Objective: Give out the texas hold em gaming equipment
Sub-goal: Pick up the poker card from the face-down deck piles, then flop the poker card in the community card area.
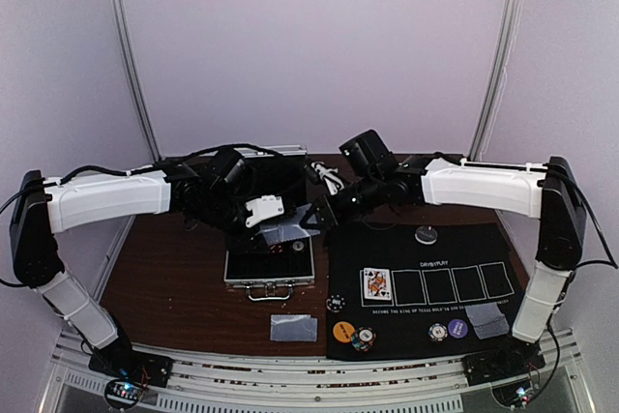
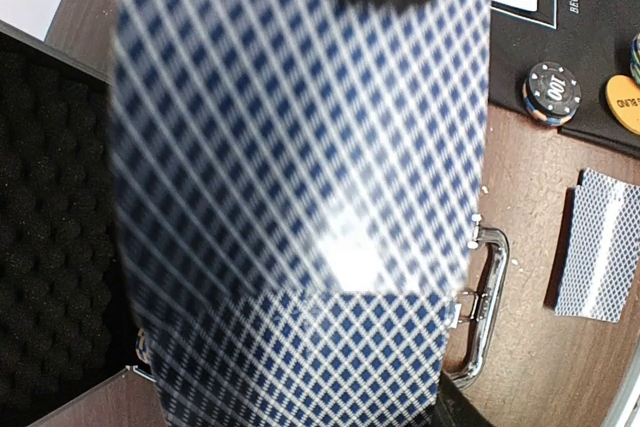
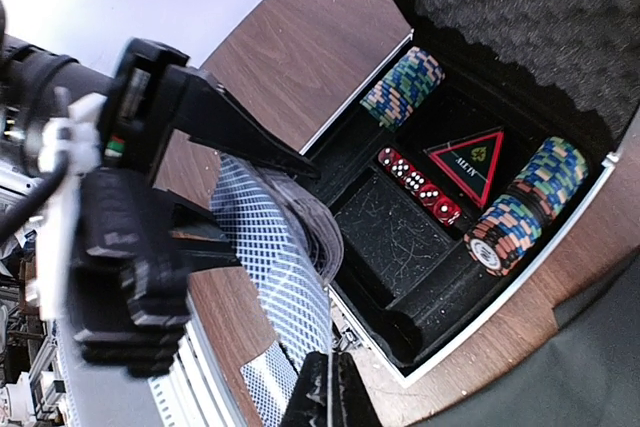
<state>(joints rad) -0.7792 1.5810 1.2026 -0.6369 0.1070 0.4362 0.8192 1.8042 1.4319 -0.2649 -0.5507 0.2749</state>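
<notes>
Just above the open aluminium case [image 1: 269,270], the left tool [image 3: 272,212] clamps a glossy, lattice-backed deck of cards [image 2: 300,197], its long axis running toward the right tool [image 3: 325,389], which sits just beside the deck's far edge; whether that tool is pinched or parted cannot be told. The next deal likely heads right, onto the black felt mat [image 1: 426,282] on the wooden desk [image 1: 164,268], where 1 card [image 1: 376,284] lies face up.

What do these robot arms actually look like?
The left arm and right arm have long white shells, black joints and loose black cables. The left gripper and right gripper are black and two-fingered; the left bears a white block.
</notes>
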